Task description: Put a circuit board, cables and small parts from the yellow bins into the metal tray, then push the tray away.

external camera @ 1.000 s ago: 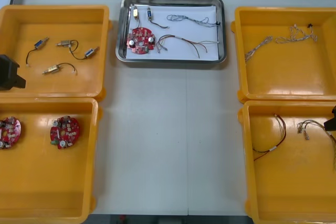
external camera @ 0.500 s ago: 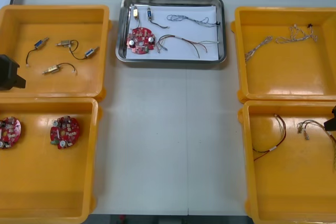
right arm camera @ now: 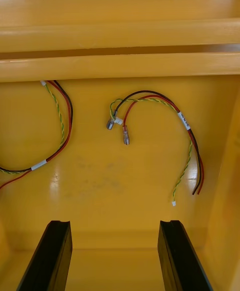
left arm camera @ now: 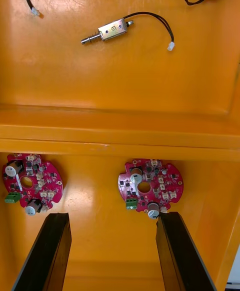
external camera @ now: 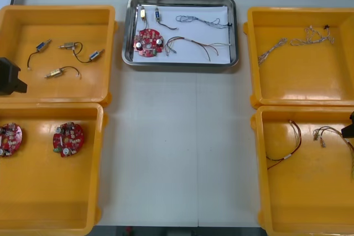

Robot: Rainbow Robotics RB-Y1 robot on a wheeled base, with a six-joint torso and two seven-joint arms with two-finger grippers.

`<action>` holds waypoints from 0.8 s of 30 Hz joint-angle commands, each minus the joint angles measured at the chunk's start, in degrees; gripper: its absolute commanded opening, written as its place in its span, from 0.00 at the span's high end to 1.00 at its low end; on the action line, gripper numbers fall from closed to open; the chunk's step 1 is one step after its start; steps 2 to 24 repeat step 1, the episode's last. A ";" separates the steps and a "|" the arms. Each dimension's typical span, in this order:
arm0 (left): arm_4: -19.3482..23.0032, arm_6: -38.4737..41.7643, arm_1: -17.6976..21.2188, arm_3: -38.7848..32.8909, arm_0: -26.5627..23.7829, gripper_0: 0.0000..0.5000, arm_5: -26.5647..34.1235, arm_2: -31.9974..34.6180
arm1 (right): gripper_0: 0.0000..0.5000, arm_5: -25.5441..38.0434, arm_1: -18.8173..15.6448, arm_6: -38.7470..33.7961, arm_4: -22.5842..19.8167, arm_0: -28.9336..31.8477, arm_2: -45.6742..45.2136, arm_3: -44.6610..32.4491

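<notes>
The left gripper [left arm camera: 112, 216] is held over the near yellow bin on the left [external camera: 52, 108]. Its two black fingers [left arm camera: 45, 251] are spread wide, with nothing between them. In the left wrist view, two round red circuit boards are seen on the floor of this bin. One board [left arm camera: 150, 188] lies just beyond the tip of one finger, very near to it. The other board [left arm camera: 32, 183] lies just beyond the tip of the second finger. Past the bin wall, in the far yellow bin on the left [external camera: 58, 10], a small metal part with a black cable [left arm camera: 106, 31] is seen.

The right gripper [right arm camera: 114, 223] is held over the near yellow bin on the right [external camera: 310, 110], its fingers [right arm camera: 50, 256] also apart and empty. A red, yellow and black cable with metal ends [right arm camera: 155, 102] lies beyond the fingertips, apart from them. A second such cable [right arm camera: 57, 131] lies beside it.

The place of the tray is given by the front view. The rectangular metal tray, white inside [external camera: 128, 37], stands at the far middle of the light table [external camera: 177, 147], between the two far bins. In it are laid a red circuit board [external camera: 148, 42], two small metal parts [external camera: 142, 12], a twisted blue and white cable [external camera: 202, 20] and a second thin cable [external camera: 191, 41]. Pale twisted cables [external camera: 293, 41] are seen in the far yellow bin on the right [external camera: 298, 10].
</notes>
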 commanded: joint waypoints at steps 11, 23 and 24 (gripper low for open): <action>0.41 -4.97 1.97 -0.34 0.89 0.00 0.38 1.47 | 0.00 0.21 0.41 -1.92 0.22 0.92 -1.88 -0.25; 0.41 -4.97 1.97 -0.34 0.89 0.00 0.38 1.47 | 0.00 0.21 0.41 -1.92 0.22 0.92 -1.88 -0.25; 0.41 -4.97 1.97 -0.34 0.89 0.00 0.38 1.47 | 0.00 0.21 0.41 -1.92 0.22 0.92 -1.88 -0.25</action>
